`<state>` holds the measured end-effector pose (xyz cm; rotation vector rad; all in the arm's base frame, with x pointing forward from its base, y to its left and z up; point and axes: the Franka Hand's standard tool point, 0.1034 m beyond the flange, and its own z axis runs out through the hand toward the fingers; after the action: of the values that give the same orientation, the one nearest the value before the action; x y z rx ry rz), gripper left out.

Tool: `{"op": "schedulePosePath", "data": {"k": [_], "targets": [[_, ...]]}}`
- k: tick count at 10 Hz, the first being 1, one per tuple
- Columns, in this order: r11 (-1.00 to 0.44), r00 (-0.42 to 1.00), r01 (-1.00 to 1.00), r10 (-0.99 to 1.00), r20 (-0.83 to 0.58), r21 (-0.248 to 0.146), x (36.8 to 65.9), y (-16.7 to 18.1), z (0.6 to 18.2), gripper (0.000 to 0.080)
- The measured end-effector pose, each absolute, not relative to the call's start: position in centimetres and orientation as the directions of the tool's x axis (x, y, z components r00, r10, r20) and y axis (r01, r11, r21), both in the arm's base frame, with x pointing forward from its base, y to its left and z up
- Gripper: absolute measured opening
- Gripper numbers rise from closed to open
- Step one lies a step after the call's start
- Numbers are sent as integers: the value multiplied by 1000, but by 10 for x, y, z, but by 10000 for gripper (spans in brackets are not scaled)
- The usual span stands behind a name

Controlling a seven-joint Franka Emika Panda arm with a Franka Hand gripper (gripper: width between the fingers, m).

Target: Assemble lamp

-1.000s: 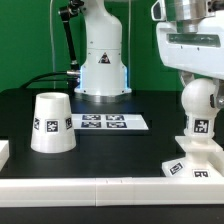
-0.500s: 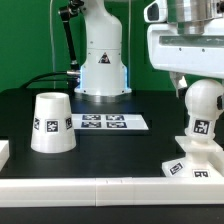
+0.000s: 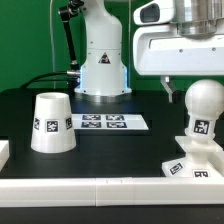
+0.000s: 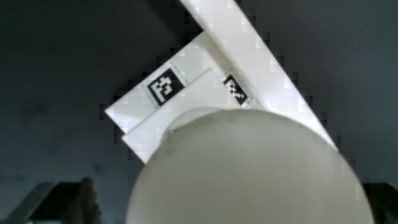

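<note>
A black table [image 3: 20, 110] before a green backdrop is edged in front by a low white rail [image 3: 100, 188], and bare tabletop lies between the parts. The cone shade [image 3: 50, 122] stands wide end down, right by the marker board's left end in the exterior view. To the board's right, the ball bulb [image 3: 205, 100] sits upright on the stepped base [image 3: 190, 165] close by the rail; shade, board, bulb and base all carry square black-and-white tags. The gripper [image 3: 188, 84] hangs just over the bulb, its dark fingers [image 4: 68, 203] spread wide and holding nothing.
</note>
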<state>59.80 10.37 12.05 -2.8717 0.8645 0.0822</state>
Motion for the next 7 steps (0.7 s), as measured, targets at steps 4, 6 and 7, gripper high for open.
{"op": "schedulePosePath", "data": {"k": [4, 6, 7], "targets": [[-994, 997, -77, -75, -22, -77, 597, 103, 120, 698], [-990, 991, 132, 132, -9, -51, 598, 104, 120, 698], [-974, 975, 223, 223, -4, -44, 599, 104, 121, 698]]}}
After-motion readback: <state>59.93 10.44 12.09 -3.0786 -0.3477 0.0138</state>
